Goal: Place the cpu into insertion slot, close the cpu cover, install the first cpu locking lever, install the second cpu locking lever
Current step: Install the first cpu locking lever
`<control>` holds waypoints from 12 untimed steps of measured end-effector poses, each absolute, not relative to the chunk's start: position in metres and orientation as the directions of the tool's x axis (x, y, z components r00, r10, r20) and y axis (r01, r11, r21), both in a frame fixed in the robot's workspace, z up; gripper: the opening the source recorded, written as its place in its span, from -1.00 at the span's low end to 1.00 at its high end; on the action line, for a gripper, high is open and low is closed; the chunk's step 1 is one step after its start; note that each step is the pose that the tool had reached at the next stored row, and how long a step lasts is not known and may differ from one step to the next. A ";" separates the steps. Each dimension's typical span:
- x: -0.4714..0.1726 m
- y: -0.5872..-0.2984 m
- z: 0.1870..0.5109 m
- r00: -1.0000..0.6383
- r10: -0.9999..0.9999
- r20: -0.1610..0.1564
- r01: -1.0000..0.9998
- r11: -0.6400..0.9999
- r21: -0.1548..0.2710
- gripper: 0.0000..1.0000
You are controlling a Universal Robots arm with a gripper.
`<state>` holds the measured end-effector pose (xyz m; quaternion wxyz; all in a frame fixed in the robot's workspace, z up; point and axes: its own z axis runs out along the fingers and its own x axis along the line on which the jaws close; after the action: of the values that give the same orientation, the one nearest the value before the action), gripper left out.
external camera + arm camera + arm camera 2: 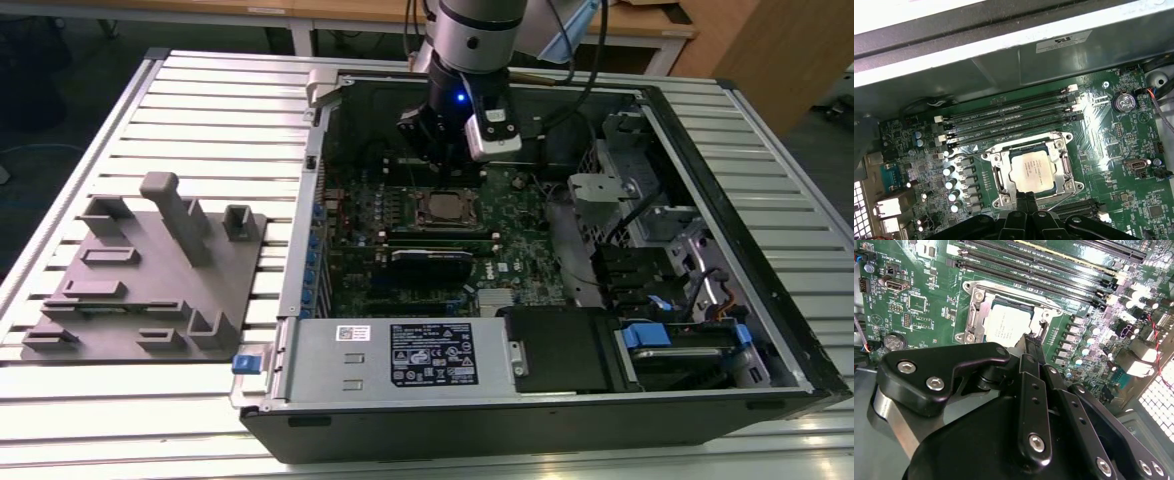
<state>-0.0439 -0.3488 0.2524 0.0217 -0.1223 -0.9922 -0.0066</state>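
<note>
cpu (1030,171): pale square chip lying flat in the insertion slot (995,200) on the green motherboard (1114,150), inside the open computer case (747,230) on the slatted counter (200,110); seen in both wrist views

cpu cover (1063,167): silvery frame appears to lie down around the chip, whose metal top shows through the window; whether either locking lever is latched cannot be told

Fingers (1030,355): pressed together, nothing visible between them; the tips hang above the slot

Chip and fingers: the tips are above the chip; contact with the frame cannot be confirmed

Handling, chip: likely light, thin and rigid, with a smooth top that offers little grip; the underside contacts and the slot's pins are probably fragile, so any hold belongs on two opposite edges, kept level; as it lies now those edges look hemmed in by the frame

Handling, cover: probably thin, springy sheet metal, best pressed at its rim, not across the window

Arm: in the exterior view it reaches down into the case above the slot
</note>
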 end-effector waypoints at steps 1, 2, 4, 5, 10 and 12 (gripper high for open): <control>-0.044 -0.349 0.252 -0.969 0.242 0.045 0.243 0.970 0.008 -0.79; -0.044 -0.349 0.252 -0.969 0.241 0.045 0.242 0.970 0.008 -0.79; -0.045 -0.349 0.252 -0.970 0.240 0.045 0.241 0.970 0.008 -0.79; -0.045 -0.349 0.252 -0.970 0.240 0.045 0.241 0.971 0.008 -0.79; -0.047 -0.349 0.252 -0.971 0.235 0.044 0.235 0.972 0.008 -0.79; -0.047 -0.349 0.252 -0.975 0.219 0.044 0.220 0.976 0.008 -0.79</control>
<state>-0.0468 -0.3493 0.2520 0.0212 -0.1104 -0.9936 -0.0063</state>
